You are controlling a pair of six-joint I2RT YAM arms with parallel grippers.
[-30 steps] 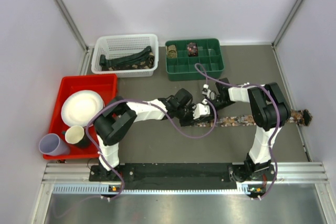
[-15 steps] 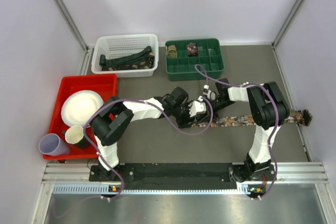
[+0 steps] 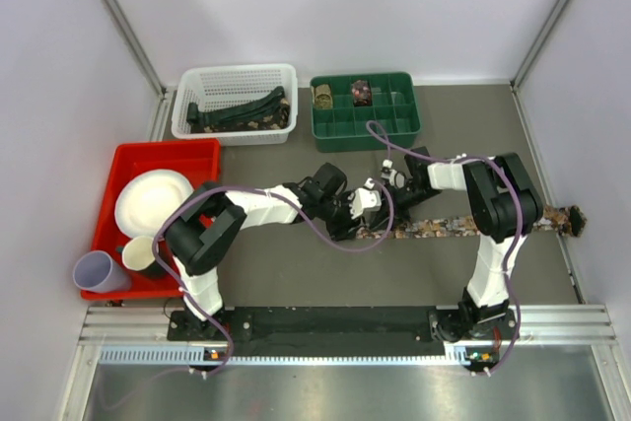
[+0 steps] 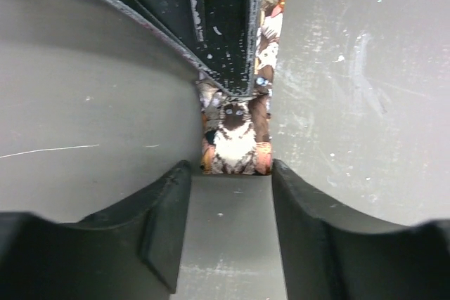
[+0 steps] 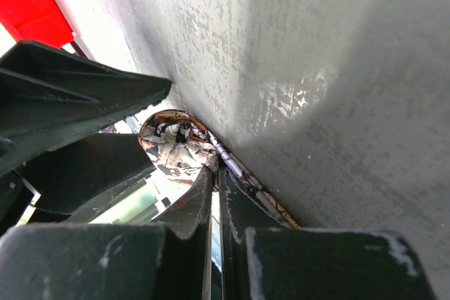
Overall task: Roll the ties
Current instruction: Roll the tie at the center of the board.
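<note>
Brown-red patterned fabric, one tie (image 3: pixel 473 225), lies flat on the grey table (image 3: pixel 296 273) just beyond the arm bases. It is stretched from the middle out to the right wall. Both arms meet at its left end.

The left tool (image 4: pixel 230 173) is released. Its jaws stand apart on either side of that end, neither visibly touching the cloth. The right tool (image 5: pixel 214 173) is clenched, its closed fingers laid along the tie and their tips close to the end. I cannot tell whether any fabric is pinched between them. In the right wrist view the end is already curled round into a small roll beside those tips. Turns of cloth show inside it, but nearly the whole length is uncoiled. I judge this tie to be at the very start of its roll.

Farther back, the green box (image 3: pixel 365 135) holds two finished coils (image 3: pixel 362 92) in separate back-row compartments, and most of its other cells look unfilled. Beside it to the left, the white basket (image 3: pixel 232 135) holds more strips (image 3: pixel 242 110), dark and unrolled.

So two ties look done, one is just begun, and those in the basket are left to do.
</note>
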